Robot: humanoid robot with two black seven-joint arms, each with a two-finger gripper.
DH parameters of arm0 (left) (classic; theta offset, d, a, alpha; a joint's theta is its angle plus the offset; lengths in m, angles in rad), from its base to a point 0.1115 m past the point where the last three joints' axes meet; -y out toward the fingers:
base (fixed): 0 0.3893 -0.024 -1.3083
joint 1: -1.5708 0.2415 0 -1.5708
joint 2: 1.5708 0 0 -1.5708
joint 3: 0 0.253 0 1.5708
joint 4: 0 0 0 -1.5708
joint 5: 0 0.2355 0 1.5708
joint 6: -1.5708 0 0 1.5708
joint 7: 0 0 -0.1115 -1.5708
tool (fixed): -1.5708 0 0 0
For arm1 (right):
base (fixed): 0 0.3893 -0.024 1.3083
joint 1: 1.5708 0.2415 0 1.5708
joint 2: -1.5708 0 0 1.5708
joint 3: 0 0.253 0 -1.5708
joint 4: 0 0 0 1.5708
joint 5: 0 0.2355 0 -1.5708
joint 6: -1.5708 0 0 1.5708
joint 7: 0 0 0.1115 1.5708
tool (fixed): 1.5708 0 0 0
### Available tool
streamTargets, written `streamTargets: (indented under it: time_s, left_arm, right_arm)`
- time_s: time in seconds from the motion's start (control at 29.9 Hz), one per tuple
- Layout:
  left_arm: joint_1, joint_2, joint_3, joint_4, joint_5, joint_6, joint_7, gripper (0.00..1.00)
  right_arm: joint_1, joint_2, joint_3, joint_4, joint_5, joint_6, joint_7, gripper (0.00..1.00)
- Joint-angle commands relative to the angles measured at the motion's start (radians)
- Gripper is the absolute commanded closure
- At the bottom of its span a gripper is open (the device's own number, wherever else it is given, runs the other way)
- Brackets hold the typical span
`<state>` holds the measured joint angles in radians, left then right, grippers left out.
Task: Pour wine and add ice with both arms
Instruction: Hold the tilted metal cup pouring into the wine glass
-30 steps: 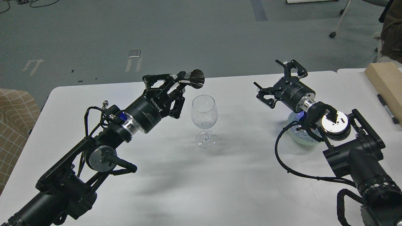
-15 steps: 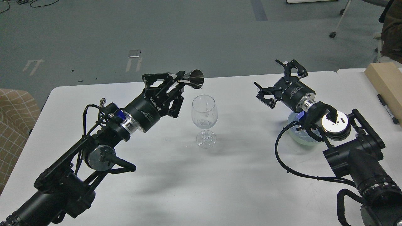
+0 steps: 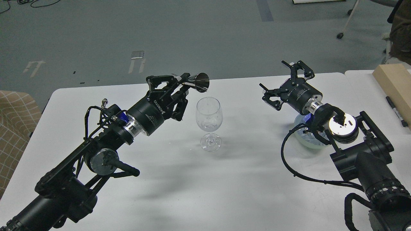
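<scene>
A clear wine glass (image 3: 209,123) stands upright in the middle of the white table (image 3: 224,179). My left gripper (image 3: 181,84) is shut on a small shiny metal measuring cup (image 3: 200,82). It holds the cup tipped on its side just above and left of the glass's rim. No stream shows from the cup. My right gripper (image 3: 282,84) is open and empty, raised above the table right of the glass. A pale bowl (image 3: 310,136) with small clear ice cubes sits mostly hidden under my right arm.
A tan wooden block (image 3: 394,88) and a black marker (image 3: 396,111) lie at the table's right edge. A person's dark clothing (image 3: 401,29) shows at the far right. A checked chair (image 3: 16,128) stands left of the table.
Half a second ago a thin clear stream ran from the cup into the glass; now it has stopped. The left gripper has barely moved. The right arm has not moved.
</scene>
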<state>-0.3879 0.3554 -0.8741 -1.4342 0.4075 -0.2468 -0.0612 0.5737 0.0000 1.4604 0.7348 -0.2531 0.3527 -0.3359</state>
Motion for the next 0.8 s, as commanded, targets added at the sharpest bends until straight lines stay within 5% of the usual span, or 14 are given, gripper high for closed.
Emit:
streamTargets:
  time_s: [0.0,0.77]
  left_arm:
    - [-0.002,0.000,-0.002,0.000,0.008,0.000,0.000,1.00]
    - [-0.019,0.004,0.000,0.002,0.056,0.001,0.000,1.00]
  right_arm:
    - [0.000,0.000,0.001,0.000,0.000,0.000,0.000,0.00]
    - [-0.002,0.000,0.000,0.015,0.000,0.000,0.000,0.00]
